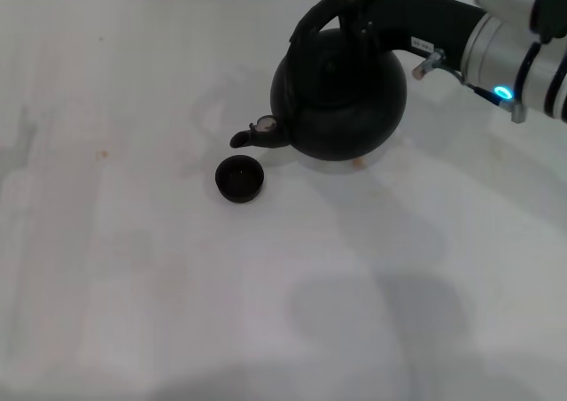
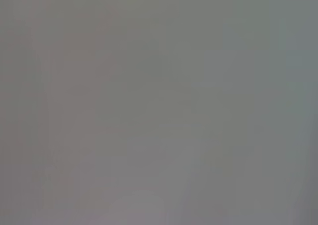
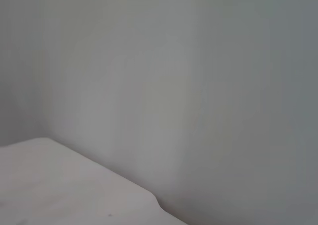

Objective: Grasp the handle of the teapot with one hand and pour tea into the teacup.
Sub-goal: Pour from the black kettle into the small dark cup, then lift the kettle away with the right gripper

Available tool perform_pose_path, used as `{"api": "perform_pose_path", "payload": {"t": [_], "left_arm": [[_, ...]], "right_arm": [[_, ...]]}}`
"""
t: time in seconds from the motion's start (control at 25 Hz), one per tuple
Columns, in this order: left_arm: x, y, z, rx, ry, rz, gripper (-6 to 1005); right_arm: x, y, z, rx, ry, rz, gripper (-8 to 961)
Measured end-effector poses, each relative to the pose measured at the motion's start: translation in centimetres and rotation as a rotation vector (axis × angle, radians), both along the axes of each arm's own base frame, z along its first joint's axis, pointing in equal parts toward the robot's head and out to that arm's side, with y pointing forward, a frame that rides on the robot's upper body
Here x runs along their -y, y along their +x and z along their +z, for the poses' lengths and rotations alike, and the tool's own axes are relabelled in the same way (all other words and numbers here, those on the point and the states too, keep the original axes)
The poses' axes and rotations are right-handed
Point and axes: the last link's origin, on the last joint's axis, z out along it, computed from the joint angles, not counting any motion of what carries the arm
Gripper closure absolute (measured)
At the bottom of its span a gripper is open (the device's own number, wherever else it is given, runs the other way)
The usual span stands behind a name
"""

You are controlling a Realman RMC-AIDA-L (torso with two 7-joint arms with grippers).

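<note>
Tilting spout-down near the counter's far edge, the teapot [image 1: 341, 96] hangs from its handle [image 1: 317, 19], clamped in the right gripper [image 1: 359, 7]. The teacup [image 1: 239, 178] sits just below the spout, contents indiscernible. An orange-brown stain [image 1: 358, 162] marks the counter [image 1: 133, 286] beside the pot.

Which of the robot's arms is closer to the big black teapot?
The right. Its right gripper is at the handle on top of the teapot, reaching in from the right. The left arm shows in no view, so it is farther off.
</note>
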Motion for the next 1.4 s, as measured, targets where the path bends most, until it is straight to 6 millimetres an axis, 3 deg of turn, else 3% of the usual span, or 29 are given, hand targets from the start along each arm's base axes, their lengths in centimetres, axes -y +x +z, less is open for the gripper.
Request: {"api": "perform_pose_path", "payload": {"t": [0.64, 1.4], "left_arm": [[0.0, 0.0, 0.0, 0.001, -0.001, 0.002, 134], [0.0, 0.0, 0.1, -0.002, -0.001, 0.001, 133]], "right_arm": [[0.5, -1.6, -1.3, 0.099, 0.066, 0.086, 749], [0.8, -1.9, -2.2, 0.201, 0.125, 0.136, 770]]}}
